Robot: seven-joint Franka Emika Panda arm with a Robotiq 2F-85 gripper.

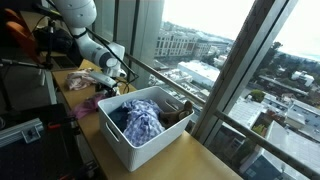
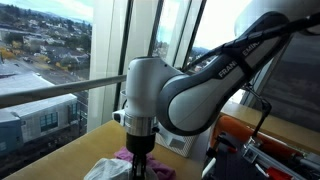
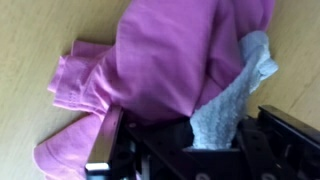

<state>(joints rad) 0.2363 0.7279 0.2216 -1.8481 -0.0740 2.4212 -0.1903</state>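
Gripper [image 3: 200,150] closed tight, pinching purple shirt, which lies against grey rag on table [image 3: 30,40], near white bin [image 1: 120,145]. Risks, judged: jaws may catch grey rag too, lifting both; thin edge grip may slip out.

Arm [image 2: 225,75]: comes in from high up, bent sharply at the elbow.
Wrist [image 2: 148,92]: thick white joint, turned straight down.
Gripper [image 2: 139,163]: points downward, jaws drawn together.

We see a white bin [image 1: 122,146] full of mixed clothes [image 1: 141,121] on the wooden table [image 1: 205,160]. Far below outside, we see city buildings [image 1: 176,43].
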